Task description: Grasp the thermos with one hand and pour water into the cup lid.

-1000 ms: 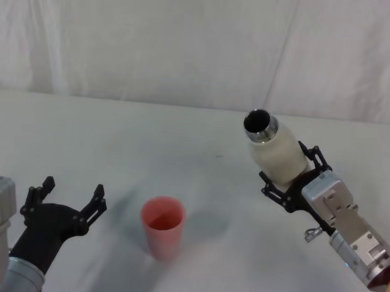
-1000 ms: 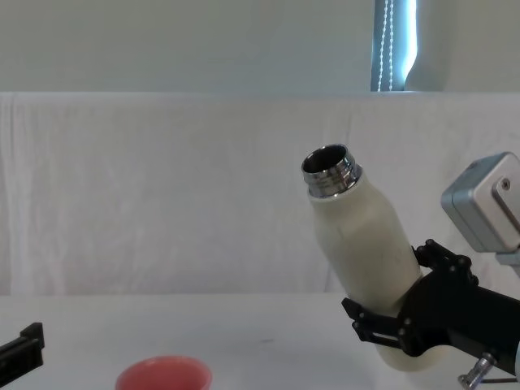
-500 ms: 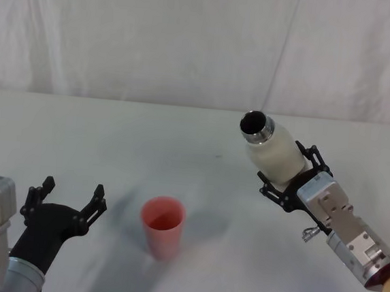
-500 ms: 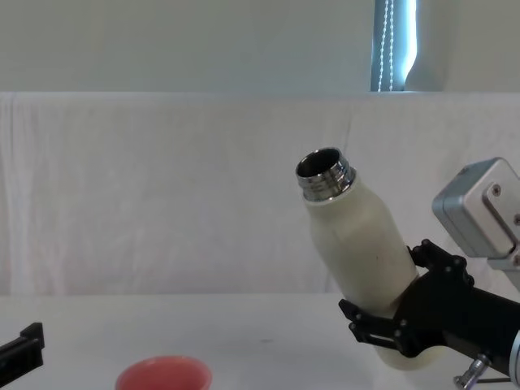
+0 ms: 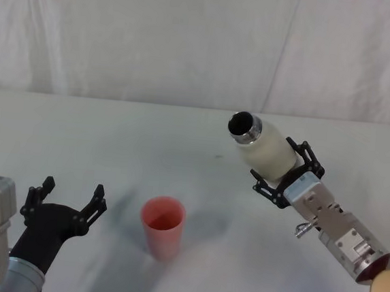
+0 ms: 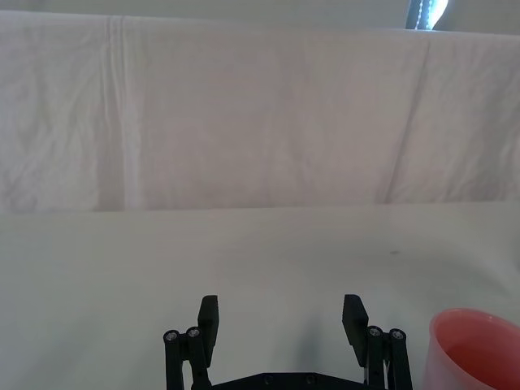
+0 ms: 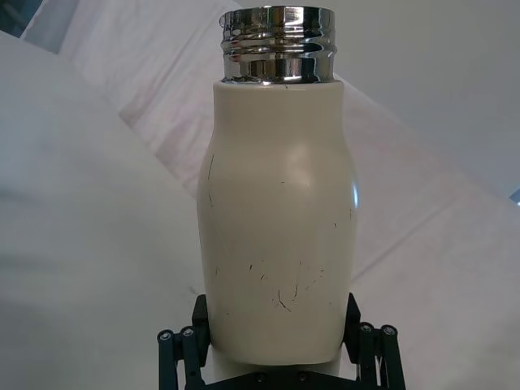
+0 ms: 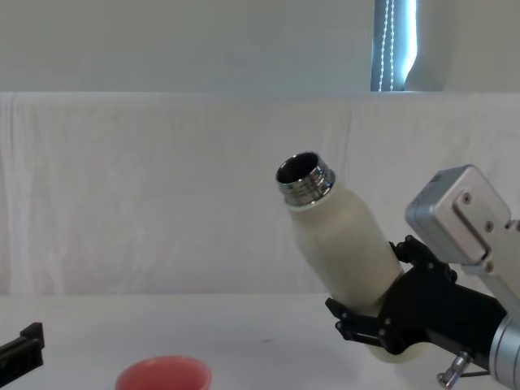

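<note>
Tilting up there on the right, the tall cream-white matte thermos with its shiny chrome threaded neck point(image 5: 262, 144) is carried off the counter by the right tool point(image 5: 282, 175), a black two-jaw gripper on a silver-grey arm. Its jaws are clamped on the bottle's lower body, one on each side. The open neck leans toward the robot's left, up and over toward the middle of the pale counter point(image 5: 113, 139). From the chest camera the thermos point(image 8: 337, 246) slants, mouth high and to the left, base low in the right tool point(image 8: 382, 325). The right wrist camera looks straight along the bottle point(image 7: 279, 236): fine scratches on the cream surface, chrome threads at the far end, black linkages hugging the base on both sides.

Down on the counter stands the small round salmon-pink cup lid, upright, mouth open, well apart from the thermos and lower to its left. The thermos mouth is not over it.

Over on the left, the left tool point(image 5: 67, 203) hovers low near the counter, jaws spread apart and gripping nothing, the cup lid just beside it to the right. Its wrist camera shows the two fingers point(image 6: 209, 317) parted, with the pink cup lid at the edge.
</note>
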Motion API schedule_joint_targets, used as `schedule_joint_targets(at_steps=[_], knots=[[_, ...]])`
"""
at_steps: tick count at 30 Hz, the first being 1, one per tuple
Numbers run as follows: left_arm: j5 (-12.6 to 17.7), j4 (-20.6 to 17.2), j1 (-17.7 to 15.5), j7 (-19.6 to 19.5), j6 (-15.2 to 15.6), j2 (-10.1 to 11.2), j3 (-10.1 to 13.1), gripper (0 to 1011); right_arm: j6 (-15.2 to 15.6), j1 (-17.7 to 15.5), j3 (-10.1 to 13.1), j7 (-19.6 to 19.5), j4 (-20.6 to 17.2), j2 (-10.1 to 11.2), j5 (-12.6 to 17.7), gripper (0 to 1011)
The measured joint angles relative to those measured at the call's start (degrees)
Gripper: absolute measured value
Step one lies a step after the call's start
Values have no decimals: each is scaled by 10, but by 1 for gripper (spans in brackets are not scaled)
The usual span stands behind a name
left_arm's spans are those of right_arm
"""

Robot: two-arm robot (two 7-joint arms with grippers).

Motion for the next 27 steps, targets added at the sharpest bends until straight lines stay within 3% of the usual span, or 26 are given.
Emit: schedule_joint_targets(at_steps=[14, 27], knots=[[0, 0, 0, 0, 0, 0, 0, 1001, -18, 14, -19, -26, 20, 1, -49, 951], [0, 0, 0, 0, 0, 0, 0, 1001, -23, 12, -31, -46, 20, 21, -91, 951]])
